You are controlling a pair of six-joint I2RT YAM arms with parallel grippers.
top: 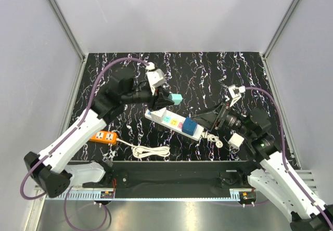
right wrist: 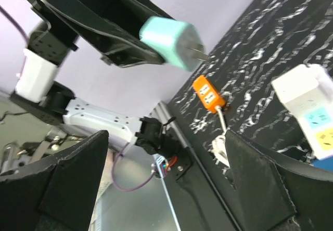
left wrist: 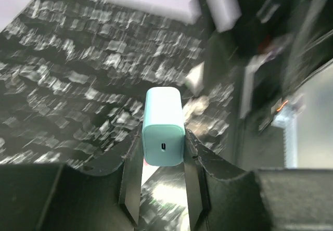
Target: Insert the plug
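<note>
The royal-blue plug (top: pixel 189 125) stands on the white power strip (top: pixel 171 119), near its right end. It is hidden in the left wrist view, and part of it shows at the lower right edge of the right wrist view. My left gripper (top: pixel 169 99) is shut on a pale teal cube (top: pixel 176 99) and holds it in the air above the strip's left end. The left wrist view shows this cube (left wrist: pixel 164 127) pinched between my fingers (left wrist: pixel 193 153). In the right wrist view its prongs point right from the cube (right wrist: pixel 169 42). My right gripper (top: pixel 207 120) is open and empty, just right of the blue plug, fingers (right wrist: pixel 265 179) wide apart.
An orange socket block (top: pixel 103 136) with a coiled white cord (top: pixel 151 151) lies at the front left; it also shows in the right wrist view (right wrist: pixel 209 93). The strip's end (right wrist: pixel 307 98) shows there too. Grey walls enclose the black marbled table (top: pixel 208 75).
</note>
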